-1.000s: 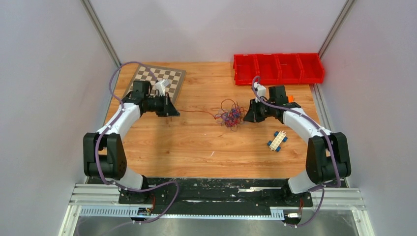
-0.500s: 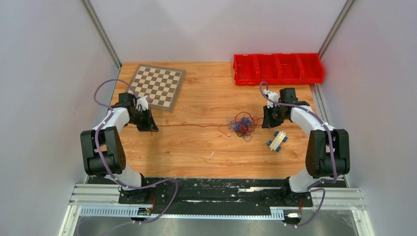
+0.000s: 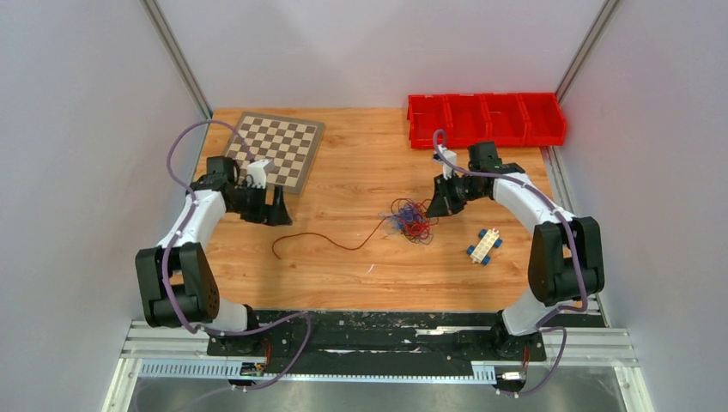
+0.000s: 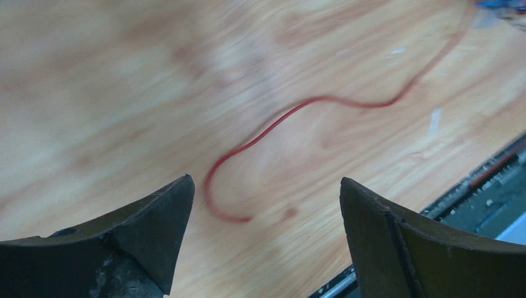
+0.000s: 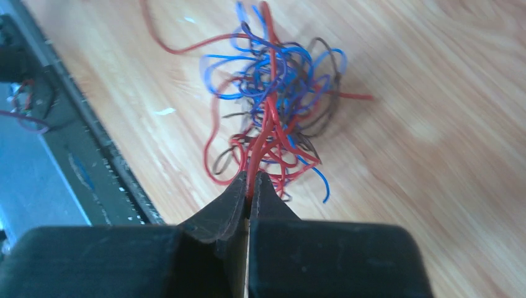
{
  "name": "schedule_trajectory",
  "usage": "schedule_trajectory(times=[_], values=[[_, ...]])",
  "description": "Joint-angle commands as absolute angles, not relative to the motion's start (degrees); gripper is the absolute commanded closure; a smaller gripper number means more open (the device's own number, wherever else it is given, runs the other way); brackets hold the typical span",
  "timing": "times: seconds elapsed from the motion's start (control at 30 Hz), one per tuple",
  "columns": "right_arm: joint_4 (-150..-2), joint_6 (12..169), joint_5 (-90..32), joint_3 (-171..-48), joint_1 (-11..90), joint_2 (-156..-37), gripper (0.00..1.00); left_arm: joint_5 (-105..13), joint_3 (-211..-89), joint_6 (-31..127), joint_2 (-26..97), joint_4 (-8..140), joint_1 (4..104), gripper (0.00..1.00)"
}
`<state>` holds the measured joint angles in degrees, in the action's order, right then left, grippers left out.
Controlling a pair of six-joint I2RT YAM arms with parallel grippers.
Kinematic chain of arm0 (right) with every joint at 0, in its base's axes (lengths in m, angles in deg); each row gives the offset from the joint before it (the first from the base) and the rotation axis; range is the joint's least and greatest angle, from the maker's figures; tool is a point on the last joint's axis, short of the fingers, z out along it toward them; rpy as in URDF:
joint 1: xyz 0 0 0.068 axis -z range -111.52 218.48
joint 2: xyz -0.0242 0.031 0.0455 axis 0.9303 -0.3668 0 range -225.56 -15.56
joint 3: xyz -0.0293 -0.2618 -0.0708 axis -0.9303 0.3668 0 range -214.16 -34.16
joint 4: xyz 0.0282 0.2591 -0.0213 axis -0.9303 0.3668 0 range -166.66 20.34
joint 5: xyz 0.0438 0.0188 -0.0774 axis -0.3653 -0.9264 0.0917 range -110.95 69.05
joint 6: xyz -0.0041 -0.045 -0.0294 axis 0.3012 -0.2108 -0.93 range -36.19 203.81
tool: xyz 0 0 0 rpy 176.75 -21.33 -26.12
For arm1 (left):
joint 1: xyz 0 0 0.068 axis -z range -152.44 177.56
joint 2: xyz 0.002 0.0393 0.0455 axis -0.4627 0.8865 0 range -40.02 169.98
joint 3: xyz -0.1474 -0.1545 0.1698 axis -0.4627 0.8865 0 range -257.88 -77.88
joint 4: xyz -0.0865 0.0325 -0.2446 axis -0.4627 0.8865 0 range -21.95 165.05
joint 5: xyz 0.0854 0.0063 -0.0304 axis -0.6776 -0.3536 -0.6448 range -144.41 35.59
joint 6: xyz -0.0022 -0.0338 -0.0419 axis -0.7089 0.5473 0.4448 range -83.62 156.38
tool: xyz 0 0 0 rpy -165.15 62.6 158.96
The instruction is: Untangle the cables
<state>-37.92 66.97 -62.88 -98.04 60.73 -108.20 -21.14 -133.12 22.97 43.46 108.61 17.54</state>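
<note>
Cables (image 3: 409, 220): lay tangled mid-worktop, nearer right edge; red tail (image 4: 322, 102) trailed leftward.
Right gripper (image 5: 249, 188): clamped on their red strands.
Left gripper (image 4: 265, 197): gaped wide above red tail.
Red bin (image 3: 486, 137): sat at far right corner, compartments showing bare red.

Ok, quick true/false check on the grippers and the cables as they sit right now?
1. The left gripper is shut on the red cable. False: it is open, and the red cable lies loose on the table beneath it.
2. The right gripper is shut on the tangle, pinching a red strand. True.
3. The tangle lies on the chessboard. False: it lies on bare wood, well to the chessboard's right.
4. The red cable trails out of the tangle toward the left arm's side. True.
</note>
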Motion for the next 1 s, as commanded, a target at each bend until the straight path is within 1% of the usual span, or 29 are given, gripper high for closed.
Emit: schedule_trajectory(times=[0.0,0.03,0.13,0.17,0.3,0.47,0.5,0.53,0.57,0.6,0.63,0.7,0.73,0.8,0.83,0.87,0.9,0.93,0.97], values=[[-40.1,63.4,-73.2,-103.7,54.2,-108.5,1.0,-9.9,-137.6,21.6,37.6,100.6,27.2,0.01],[-40.2,62.9,-73.9,-104.6,53.0,-109.0,1.0,-8.9,-138.0,22.1,37.9,97.7,30.9,0.0],[-40.3,62.0,-77.5,-107.3,50.4,-110.0,1.0,-7.1,-140.0,25.7,41.6,91.5,37.5,0.0],[-40.3,62.0,-79.0,-108.3,49.8,-110.1,1.0,-6.5,-140.0,26.8,42.3,86.9,40.5,0.0],[-40.3,62.9,-83.3,-111.5,48.7,-109.2,1.0,-6.3,-139.9,32.6,47.5,74.4,47.7,0.0],[-40.4,63.9,-83.8,-112.7,48.4,-110.1,1.0,-5.2,-141.4,34.4,54.0,69.1,54.2,0.0],[-40.4,64.1,-83.9,-112.7,48.4,-110.4,1.0,-5.2,-141.6,34.6,55.5,68.7,54.7,0.01],[-40.4,64.1,-84.0,-112.7,48.4,-110.6,1.0,-4.6,-142.0,35.3,56.2,68.5,55.2,0.06],[-40.4,64.5,-83.9,-112.7,48.5,-110.5,1.0,-4.4,-143.2,36.7,58.0,68.6,55.3,0.26],[-40.3,65.1,-83.5,-112.6,49.1,-110.2,1.0,-4.5,-144.2,37.4,58.7,71.2,54.8,0.39],[-40.4,65.8,-83.3,-112.4,50.4,-110.1,1.0,-4.0,-145.8,39.2,59.7,72.4,54.2,0.67],[-40.4,67.2,-81.4,-112.4,56.0,-110.3,1.0,-1.9,-143.4,44.0,58.4,72.1,50.8,0.96],[-40.4,67.7,-79.4,-112.6,58.5,-110.6,1.0,-0.5,-141.5,45.4,57.1,68.7,48.1,1.0],[-40.8,68.8,-74.6,-113.1,62.7,-111.7,1.0,0.6,-134.2,47.6,53.0,65.9,45.1,1.0],[-41.3,70.1,-72.9,-113.2,63.7,-112.2,1.0,1.0,-133.1,48.6,51.0,65.5,44.6,1.0],[-42.0,71.9,-71.8,-113.2,63.9,-112.7,0.88,2.1,-131.6,49.6,50.3,64.6,44.2,1.0],[-42.5,74.0,-71.9,-113.1,63.5,-113.3,0.65,2.7,-131.0,53.7,49.5,63.4,44.3,1.0],[-42.8,76.4,-72.6,-113.1,62.9,-114.2,0.41,3.4,-130.1,56.6,49.6,58.7,44.6,1.0],[-43.1,78.8,-73.9,-112.7,62.2,-114.7,0.3,3.4,-129.6,63.7,50.0,55.4,44.8,1.0]])
